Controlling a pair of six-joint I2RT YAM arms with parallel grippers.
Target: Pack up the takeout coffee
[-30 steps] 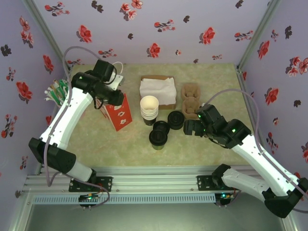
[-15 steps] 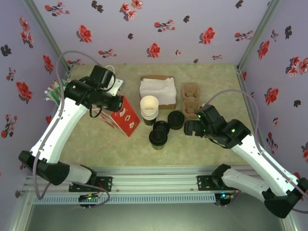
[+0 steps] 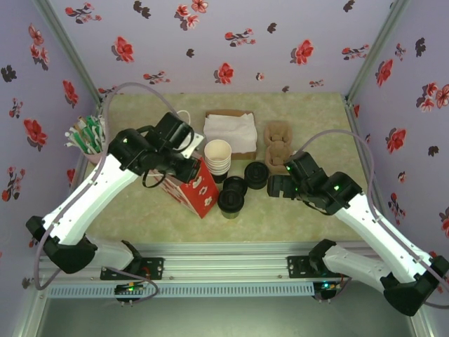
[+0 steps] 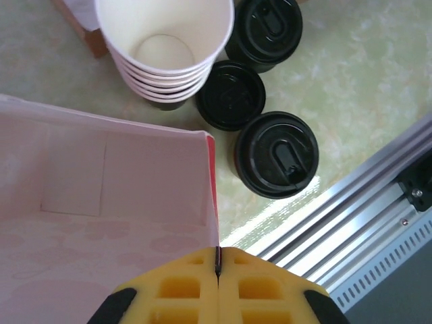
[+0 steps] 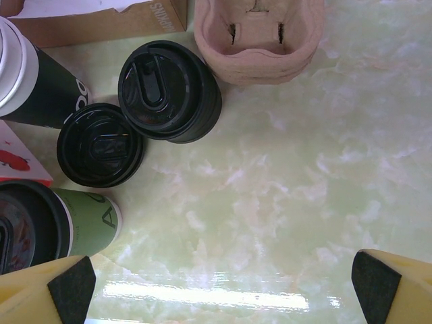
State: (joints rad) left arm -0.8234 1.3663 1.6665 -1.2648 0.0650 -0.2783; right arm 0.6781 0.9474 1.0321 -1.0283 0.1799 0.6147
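Little is done, by my reading. The left pincer (image 3: 191, 170) is clenched on the rim of the one red bag (image 3: 201, 193), and the right pincer (image 3: 273, 186) hangs released. Nearest stands one green cup (image 3: 231, 202), lidded, then one lid (image 3: 235, 185), seemingly loose. Beyond it a short stack of black lids sits on the desk (image 3: 323, 133), outside the bag. Farther are one stack (image 3: 218, 158) of about five cups, one carrier (image 3: 278, 140) and one napkin box (image 3: 230, 130).

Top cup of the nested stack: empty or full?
Empty. Left wrist view looks straight into the top cup; its bare cream bottom shows.
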